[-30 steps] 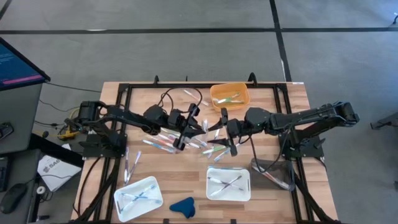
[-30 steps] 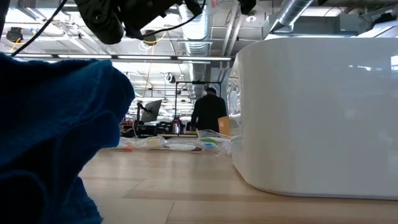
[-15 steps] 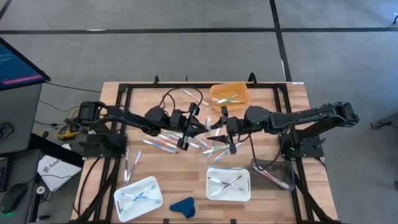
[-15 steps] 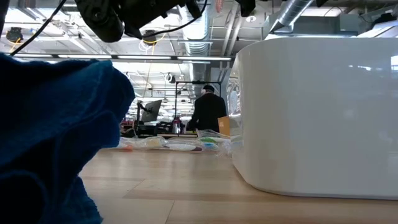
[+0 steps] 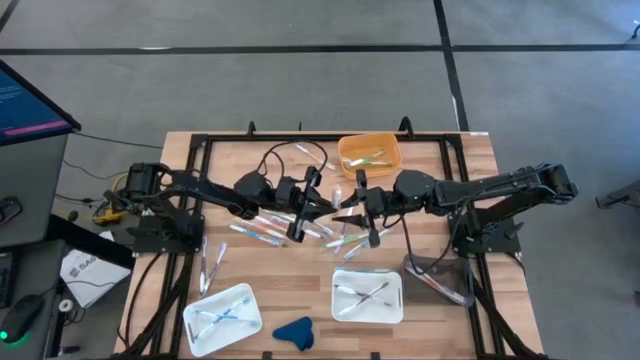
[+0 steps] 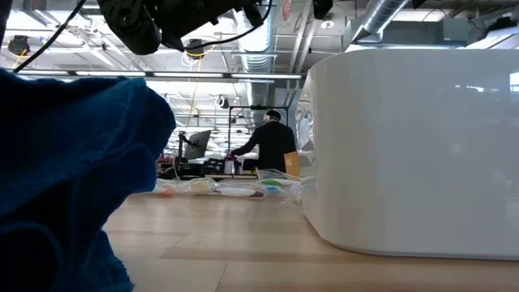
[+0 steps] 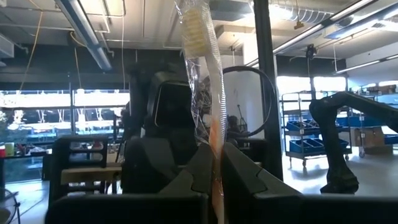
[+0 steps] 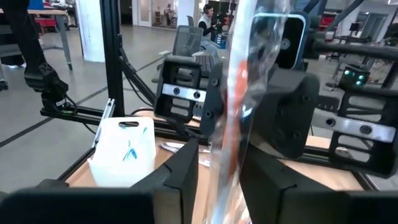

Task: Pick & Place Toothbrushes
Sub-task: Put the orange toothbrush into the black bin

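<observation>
A handover looks to be in hand above the middle of the tabletop [image 5: 470,170]: the left pincer [image 7: 214,177] is clamped on a wrapped toothbrush [image 7: 200,68], and the right pincer [image 8: 217,165] has its fingers on either side of the same wrapper, though I cannot tell whether they grip it. In both wrist views the toothbrush's long axis stands upright between the fingers, bristle end away from the left pincer. Next, the right needs a firm hold before the left lets go.

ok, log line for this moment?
phase: likely handover, mid-table | left hand: shut on wrapped toothbrush | right hand: at same toothbrush, grip unclear
</observation>
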